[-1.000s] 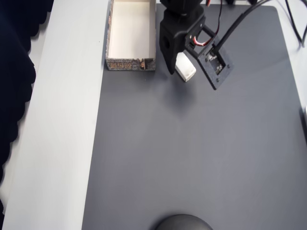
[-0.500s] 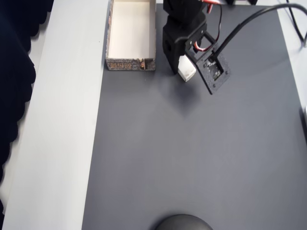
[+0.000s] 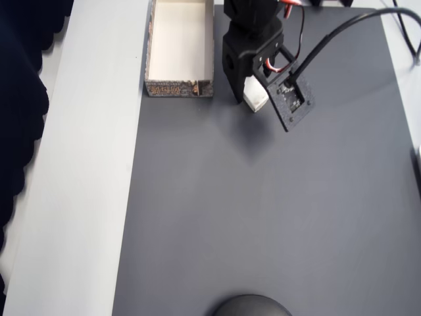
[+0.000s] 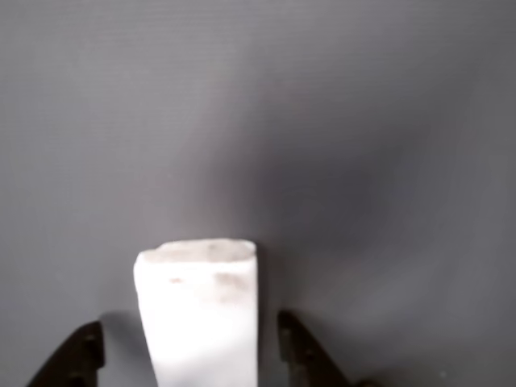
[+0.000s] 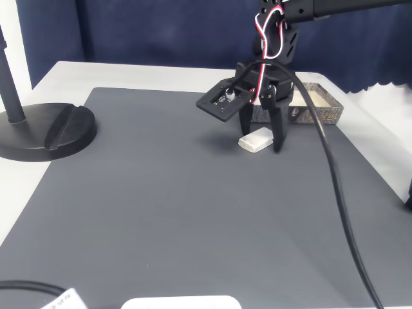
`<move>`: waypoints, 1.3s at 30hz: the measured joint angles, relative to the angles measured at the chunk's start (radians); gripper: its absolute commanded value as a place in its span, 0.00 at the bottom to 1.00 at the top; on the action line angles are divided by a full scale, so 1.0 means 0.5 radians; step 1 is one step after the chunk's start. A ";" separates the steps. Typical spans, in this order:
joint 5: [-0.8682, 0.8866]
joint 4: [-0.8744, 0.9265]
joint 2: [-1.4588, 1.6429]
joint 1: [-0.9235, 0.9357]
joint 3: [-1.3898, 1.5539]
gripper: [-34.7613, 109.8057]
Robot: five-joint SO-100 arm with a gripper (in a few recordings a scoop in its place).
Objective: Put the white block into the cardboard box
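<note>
Grey ribbed mat [image 3: 263,217] over a white table [image 5: 161,74], dark blue curtain [image 5: 161,32] behind. Item, left of the gripper in the overhead view: box [image 3: 179,87], shallow, lidless, cream inside, printed outer walls, nothing in it, just beside the arm's body. Item, centre: gripper [image 5: 262,145], black, pointing down, fingers spread and straddling the block [image 5: 255,140], tips at or close to the mat; contact between fingers and block cannot be told. Block: white, rounded, lying flat on the mat between the fingers, one end sticking out past them in the overhead view [image 3: 256,99]; the wrist view shows it slightly off-centre, nearer the right finger than the left. Item, right of the gripper: black camera plate [image 3: 291,99] and cable [image 3: 329,39]. Risks, judged: closing on an off-centre block may push it sideways or twist it before both fingers bear, giving a skewed or end-only hold; a skewed block may slip out during the lift; with the box so near, the raised block or a finger may clip the near wall and shove the light box along the mat.
</note>
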 measured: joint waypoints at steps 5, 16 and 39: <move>-0.003 0.000 0.000 0.000 0.003 0.43; -0.003 0.000 0.000 0.000 0.003 0.43; -0.003 -0.012 0.018 -0.012 0.021 0.40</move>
